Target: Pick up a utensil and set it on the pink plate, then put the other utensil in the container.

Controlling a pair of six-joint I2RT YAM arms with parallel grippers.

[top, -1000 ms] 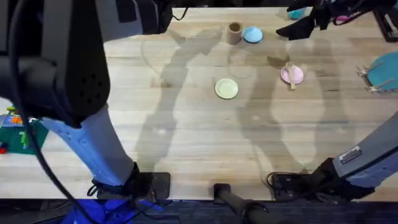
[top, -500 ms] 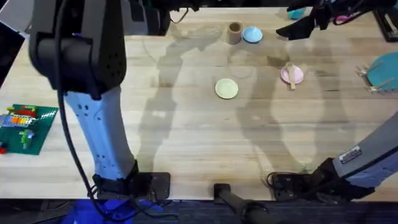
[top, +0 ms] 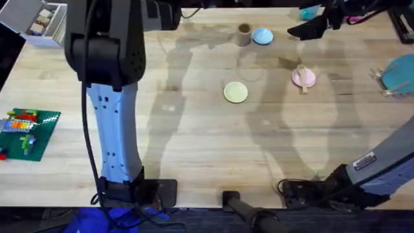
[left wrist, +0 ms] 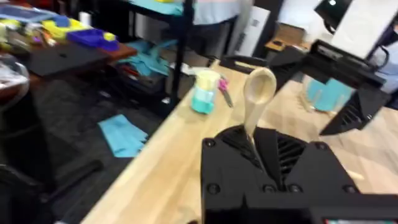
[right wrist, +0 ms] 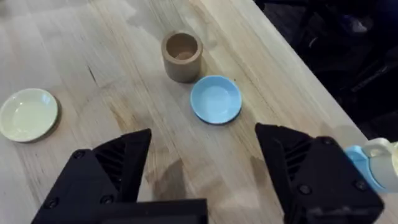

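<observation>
My left arm (top: pixel 110 97) rises from its base at the near left and stands tall over the left side of the table (top: pixel 194 149). In my left wrist view, my left gripper (left wrist: pixel 268 163) is closed on the handle of the wooden spoon (left wrist: pixel 256 93), whose rounded bowl sticks up clear of my fingers (left wrist: pixel 233 149) and above the table edge. Beyond the spoon that view takes in the table's corner and a stack of pale yellow and light blue cups (left wrist: pixel 204 93) standing near it.

To the left of my arm, on the near left part of the table, lies a green block board (top: pixel 27 129). Near the middle of the table sits the yellow-green plate (top: pixel 235 92), with nothing on it. Farther off and to the right is the pink plate (top: pixel 304 77), with the wooden fork (top: pixel 301 79) lying across it, its ends reaching past the rim on the near and far sides.

At the far edge, the brown container (top: pixel 243 33) stands upright just left of the light blue plate (top: pixel 262 36), the two close beside each other. My right wrist view looks down on both; the cup's opening faces up, and whether anything lies in it I cannot tell. My right gripper (right wrist: pixel 205 171) hangs above the far right part of the table, fingers (right wrist: pixel 115 168) spread wide apart and holding nothing. A grey box (top: pixel 35 22) sits at the far left corner.
</observation>
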